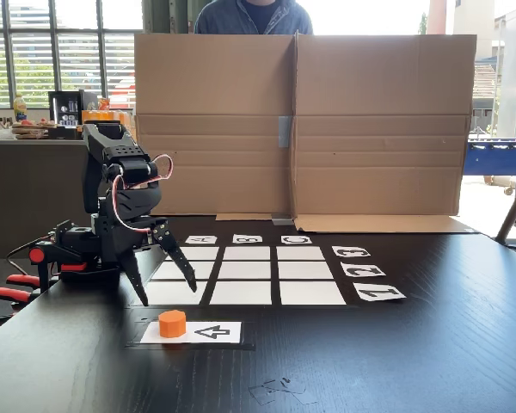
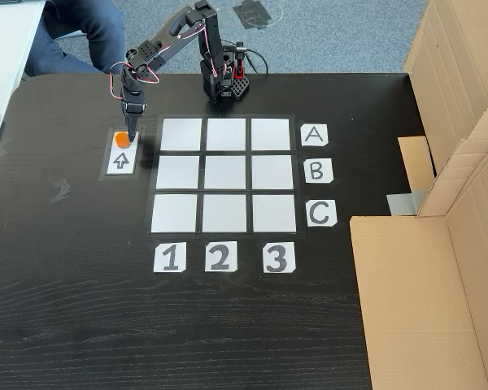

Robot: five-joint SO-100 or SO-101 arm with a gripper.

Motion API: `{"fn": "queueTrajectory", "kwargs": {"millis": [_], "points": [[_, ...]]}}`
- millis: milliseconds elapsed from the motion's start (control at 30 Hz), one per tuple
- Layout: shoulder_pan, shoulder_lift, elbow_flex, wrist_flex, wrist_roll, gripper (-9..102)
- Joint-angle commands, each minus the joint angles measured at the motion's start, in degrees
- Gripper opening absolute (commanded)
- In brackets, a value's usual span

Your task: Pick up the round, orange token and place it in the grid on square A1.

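The round, orange token (image 1: 172, 323) (image 2: 121, 140) sits on the end of a white arrow card (image 1: 208, 332) (image 2: 121, 161), beside the grid (image 1: 246, 271) (image 2: 224, 175). In both fixed views, square A1 (image 1: 165, 293) (image 2: 181, 134) is the bare white corner cell closest to the token. My black gripper (image 1: 168, 296) (image 2: 132, 140) points down with its fingers spread open and nothing between them. From above it is directly over the token's edge. From the front its tips hang just behind and above the token.
A tall cardboard wall (image 1: 301, 125) (image 2: 464, 187) stands along the table's far side in the front view. A person (image 1: 251, 15) is behind it. Red-handled clamps (image 1: 9, 292) hold the arm's base (image 2: 224, 81). Label cards A (image 2: 313, 135) and 1 (image 2: 169, 257) edge the grid.
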Motion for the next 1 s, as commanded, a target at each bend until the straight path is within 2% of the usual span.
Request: {"fn": "queueTrajectory", "kwargs": {"millis": [0, 967], "points": [[-0.4, -0.8, -3.2, 0.1, 0.7, 32], [-0.5, -9.1, -10.6, -0.6, 0.3, 32]]}}
